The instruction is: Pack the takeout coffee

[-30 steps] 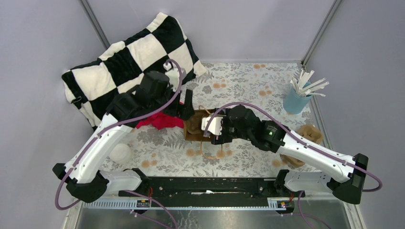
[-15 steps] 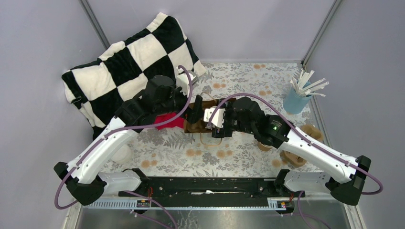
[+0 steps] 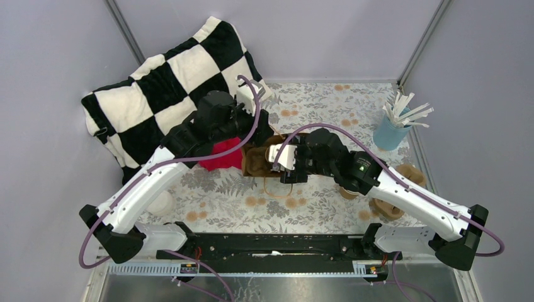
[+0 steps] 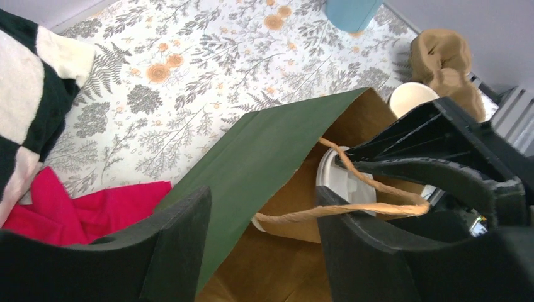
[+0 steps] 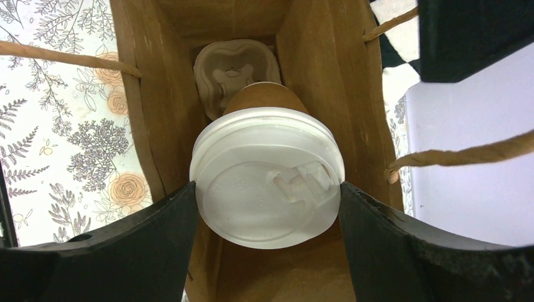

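Observation:
The takeout coffee [image 5: 267, 179], a brown cup with a white lid, hangs inside the open brown paper bag [image 5: 315, 75]. My right gripper [image 5: 267, 189] is shut on its lid, one finger on each side. A molded cup carrier [image 5: 236, 66] lies at the bag's bottom, below the cup. In the top view the bag [image 3: 255, 160] sits mid-table with the right gripper [image 3: 278, 160] at its mouth. My left gripper [image 4: 261, 201] is open, its fingers astride the bag's green outer wall [image 4: 264, 145] without pinching it. The lid [image 4: 334, 173] shows behind a twisted paper handle [image 4: 352, 207].
A red cloth [image 3: 220, 156] lies left of the bag, under the left arm. A checkered pillow [image 3: 164, 82] fills the back left. A blue cup of stirrers [image 3: 391, 129] stands at the back right. Another molded carrier [image 3: 409, 176] and lidless cups [image 4: 409, 97] sit on the right.
The left gripper has moved back and to the right along the bag's rim. The bag has shifted slightly toward the back, and the right gripper has followed with the cup in it.

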Tool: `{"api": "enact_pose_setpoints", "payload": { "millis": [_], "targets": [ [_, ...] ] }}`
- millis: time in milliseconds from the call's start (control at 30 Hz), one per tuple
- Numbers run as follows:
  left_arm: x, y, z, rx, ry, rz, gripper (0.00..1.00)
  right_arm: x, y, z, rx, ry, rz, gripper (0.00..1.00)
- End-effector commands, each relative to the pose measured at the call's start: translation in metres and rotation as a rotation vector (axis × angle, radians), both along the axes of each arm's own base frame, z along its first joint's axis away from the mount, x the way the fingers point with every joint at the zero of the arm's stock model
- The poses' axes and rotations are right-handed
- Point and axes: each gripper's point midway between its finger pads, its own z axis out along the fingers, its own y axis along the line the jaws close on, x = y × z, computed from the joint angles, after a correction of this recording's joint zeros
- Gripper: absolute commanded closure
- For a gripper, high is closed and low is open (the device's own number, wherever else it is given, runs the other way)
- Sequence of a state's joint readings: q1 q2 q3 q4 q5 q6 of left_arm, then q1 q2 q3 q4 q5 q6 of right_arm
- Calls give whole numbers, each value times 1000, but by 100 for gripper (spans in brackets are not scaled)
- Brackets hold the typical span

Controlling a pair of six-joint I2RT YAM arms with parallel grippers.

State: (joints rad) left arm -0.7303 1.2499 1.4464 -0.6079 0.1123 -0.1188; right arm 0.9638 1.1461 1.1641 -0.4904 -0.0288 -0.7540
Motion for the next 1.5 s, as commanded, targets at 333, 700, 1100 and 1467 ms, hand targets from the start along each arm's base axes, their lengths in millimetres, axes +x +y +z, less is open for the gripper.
{"api": "enact_pose_setpoints", "payload": {
  "millis": [333,700,1100,1467],
  "targets": [
    [2,-21,23,-191,99,11,84,-5,-7,11,-17,-45,59,28],
    [1,-15,12,-208,250,62,92,-2,-14,-7,-178,-81,140,29],
    [-30,-23,-3,-198,276,-118,97,5,-4,-27,-372,-146,190,30],
    [-44,-24,6,-219,274,-183,100,-12,6,-37,-412,-161,262,29]
  ]
}}
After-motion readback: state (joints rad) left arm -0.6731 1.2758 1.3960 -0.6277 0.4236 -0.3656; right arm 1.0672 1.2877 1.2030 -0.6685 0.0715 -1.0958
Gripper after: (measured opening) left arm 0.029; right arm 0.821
